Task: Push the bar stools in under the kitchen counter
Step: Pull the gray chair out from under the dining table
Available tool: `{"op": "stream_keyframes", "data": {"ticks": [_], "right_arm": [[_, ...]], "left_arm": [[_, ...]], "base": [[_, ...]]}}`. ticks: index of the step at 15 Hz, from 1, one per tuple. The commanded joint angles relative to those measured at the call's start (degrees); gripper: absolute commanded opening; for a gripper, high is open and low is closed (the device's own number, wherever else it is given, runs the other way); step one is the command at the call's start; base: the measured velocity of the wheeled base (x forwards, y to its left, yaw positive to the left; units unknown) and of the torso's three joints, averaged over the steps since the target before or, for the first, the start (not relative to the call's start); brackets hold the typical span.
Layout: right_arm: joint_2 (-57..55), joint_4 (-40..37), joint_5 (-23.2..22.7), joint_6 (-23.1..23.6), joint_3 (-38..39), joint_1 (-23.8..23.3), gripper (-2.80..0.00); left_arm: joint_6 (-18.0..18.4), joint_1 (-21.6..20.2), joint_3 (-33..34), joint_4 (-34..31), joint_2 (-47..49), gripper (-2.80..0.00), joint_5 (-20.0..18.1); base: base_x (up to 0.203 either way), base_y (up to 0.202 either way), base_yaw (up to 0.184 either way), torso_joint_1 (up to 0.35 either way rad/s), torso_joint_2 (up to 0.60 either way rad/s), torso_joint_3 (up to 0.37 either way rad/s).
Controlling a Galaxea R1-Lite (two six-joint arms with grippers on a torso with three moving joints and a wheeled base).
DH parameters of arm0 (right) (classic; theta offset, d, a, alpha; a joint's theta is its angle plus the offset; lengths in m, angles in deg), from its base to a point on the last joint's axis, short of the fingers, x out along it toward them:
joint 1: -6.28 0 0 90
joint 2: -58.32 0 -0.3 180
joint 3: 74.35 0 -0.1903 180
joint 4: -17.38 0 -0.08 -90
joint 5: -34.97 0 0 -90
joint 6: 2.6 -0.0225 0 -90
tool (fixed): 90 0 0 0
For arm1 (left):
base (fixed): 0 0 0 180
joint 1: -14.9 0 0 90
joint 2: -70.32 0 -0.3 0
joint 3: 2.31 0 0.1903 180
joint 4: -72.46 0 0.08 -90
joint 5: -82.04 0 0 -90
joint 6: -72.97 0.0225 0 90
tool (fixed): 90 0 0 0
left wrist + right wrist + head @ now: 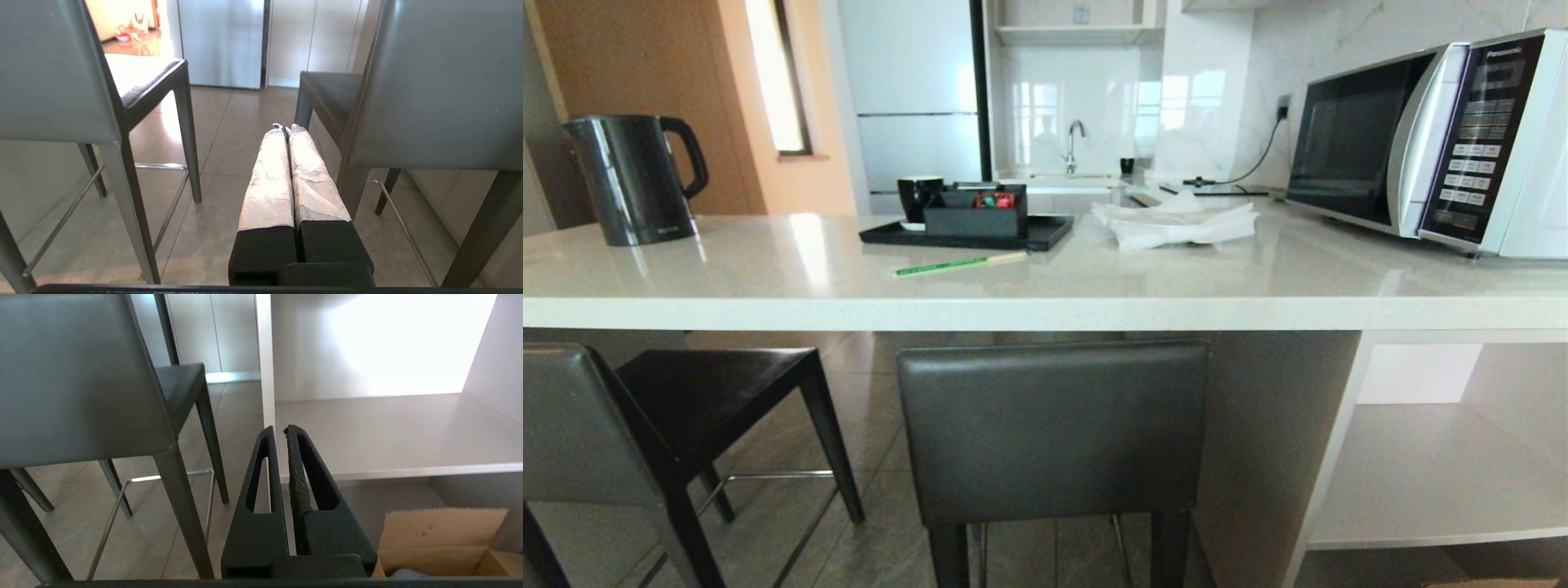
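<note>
closest to you, below the kitchen counter (1045, 302), two bar stools wait with their grey backrests toward you: the middle stool (1054, 433) squarely at the counter's edge, the left stool (596, 441) skewed, its dark seat partly out from under the slab. neither arm shows from the head. the left gripper (286, 130), fingers wrapped in pale tape and pressed together, hangs low in the gap between both backrests, touching neither. the right gripper (280, 430), bare black fingers closed too, sits beside the middle stool, facing the counter's open shelf (392, 433) with a cardboard box (445, 539) below.

push the skewed stool off-centre and i'd expect it to pivot, or a leg to catch on the tiled floor and tip.

only the wrist views show the grippers; only the head view shows the kettle (633, 175), tray (968, 233), napkins (1176, 222) and microwave (1429, 143) farther back.
</note>
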Motion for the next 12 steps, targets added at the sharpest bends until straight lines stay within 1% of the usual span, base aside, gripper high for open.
{"op": "stream_keyframes", "data": {"ticks": [1,4,5,6,7,9,10,11,12], "right_arm": [[-0.02,0.11,-0.06,0.06,0.00,0.01,-2.80],[0.00,0.61,-0.66,2.62,-0.10,0.01,-2.80],[0.01,0.82,-1.13,2.87,-0.66,0.03,-2.80],[-0.54,0.59,-2.69,2.90,-3.32,0.06,-2.80],[-2.64,-0.02,-4.46,2.90,-7.08,0.05,-2.80],[-11.17,-0.69,-6.43,2.54,-12.71,0.02,-2.80],[-15.67,-0.84,-7.51,2.21,-14.86,0.05,-2.80],[-19.36,-0.85,-9.63,2.05,-16.44,0.16,-2.80],[-22.93,-0.82,-13.69,1.94,-17.80,0.20,-2.80]], "left_arm": [[-0.03,0.00,0.00,0.03,0.07,-2.80,0.00],[-0.03,0.00,0.00,0.03,-0.02,-2.80,0.00],[0.64,-0.01,-0.06,-0.03,0.00,-2.80,0.03],[3.53,-0.12,-0.33,-0.14,-0.02,-2.80,-0.30],[5.11,-0.12,-2.01,-0.62,0.15,-2.80,-2.11],[4.17,-0.11,-9.48,-3.63,3.84,-2.80,-6.20],[2.94,-0.13,-12.32,-4.45,8.30,-2.80,-7.15],[1.97,-0.14,-14.24,-4.05,12.92,-2.80,-7.73],[1.24,-0.21,-15.41,-1.90,18.01,-2.80,-8.12]], "base": [[0.000,0.000,0.000,0.000,0.00,0.000],[0.000,0.000,0.000,0.000,0.00,0.000],[0.000,0.000,0.000,0.000,0.00,0.000],[0.000,0.000,0.000,0.000,0.00,0.000],[0.000,0.000,0.000,0.000,0.00,0.000],[0.000,0.000,0.000,0.000,0.00,0.000],[0.000,0.000,0.000,0.000,0.00,0.000],[0.000,0.000,0.000,0.000,0.00,0.000],[0.000,0.000,0.000,0.000,0.00,0.000]]}}
